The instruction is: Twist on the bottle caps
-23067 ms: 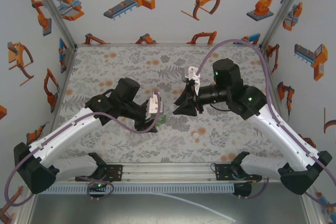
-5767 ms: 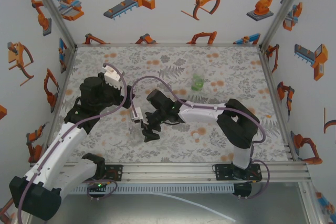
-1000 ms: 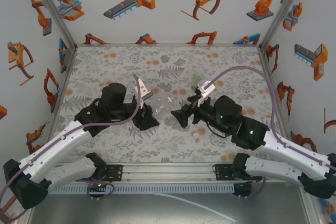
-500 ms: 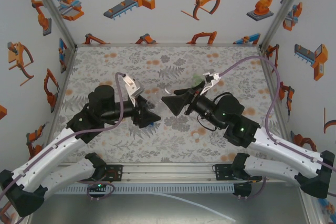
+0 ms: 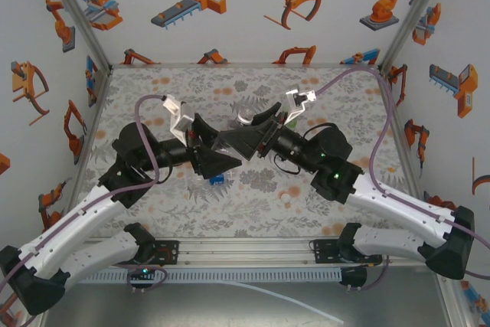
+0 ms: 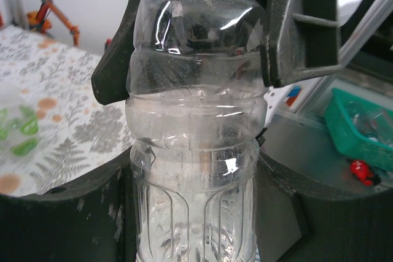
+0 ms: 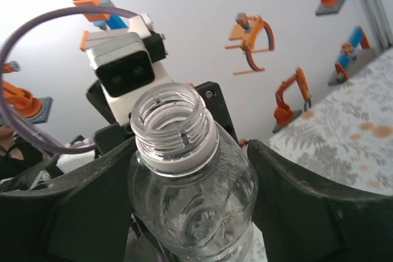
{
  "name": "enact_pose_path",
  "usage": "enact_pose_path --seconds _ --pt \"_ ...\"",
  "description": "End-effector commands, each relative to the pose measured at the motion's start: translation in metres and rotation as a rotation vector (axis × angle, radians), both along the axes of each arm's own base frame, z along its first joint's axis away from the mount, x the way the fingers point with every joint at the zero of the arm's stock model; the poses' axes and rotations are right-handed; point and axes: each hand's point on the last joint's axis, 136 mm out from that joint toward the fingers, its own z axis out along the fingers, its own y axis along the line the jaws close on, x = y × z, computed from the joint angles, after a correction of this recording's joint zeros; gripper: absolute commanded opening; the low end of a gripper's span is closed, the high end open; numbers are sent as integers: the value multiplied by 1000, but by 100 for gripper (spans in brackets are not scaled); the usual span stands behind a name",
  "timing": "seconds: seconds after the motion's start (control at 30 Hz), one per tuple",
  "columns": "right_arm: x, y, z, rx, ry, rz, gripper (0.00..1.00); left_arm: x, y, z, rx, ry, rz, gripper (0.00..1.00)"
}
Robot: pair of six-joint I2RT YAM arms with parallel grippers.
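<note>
Clear bottle [image 6: 196,151] sits between both pairs of jaws.

White arms [image 5: 84,216] with black joints [image 5: 134,160], trailing purple cables [image 5: 360,71].

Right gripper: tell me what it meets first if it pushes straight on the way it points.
The bottle: its uncapped neck stands between the fingers of the right gripper, so going on would likely press the palm onto it. The left gripper, shut on the bottle, lies behind.
</note>
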Motion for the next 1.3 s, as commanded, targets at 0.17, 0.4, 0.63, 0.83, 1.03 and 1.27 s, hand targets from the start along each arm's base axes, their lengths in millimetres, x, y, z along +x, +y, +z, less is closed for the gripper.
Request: enact_pose_path --seconds 0.17,0.4,0.63,0.83,1.03,1.27 --pt "-23 -9 45 113 -142 62 45 -17 3 38 -54 -40 -84 43" --pt "-20 -2 46 90 -134 70 35 -19 -3 24 78 -34 -118 64" --pt "-18 2 46 58 -127 68 33 -15 -9 14 160 -37 -132 64" --pt "-15 4 41 26 -122 54 33 -12 -11 7 195 -40 -132 53" --pt "-12 5 37 -13 -123 35 42 -11 -11 5 203 -52 -126 42" --pt "7 -7 15 -252 -115 -128 75 9 -3 -5 197 -50 -41 34"
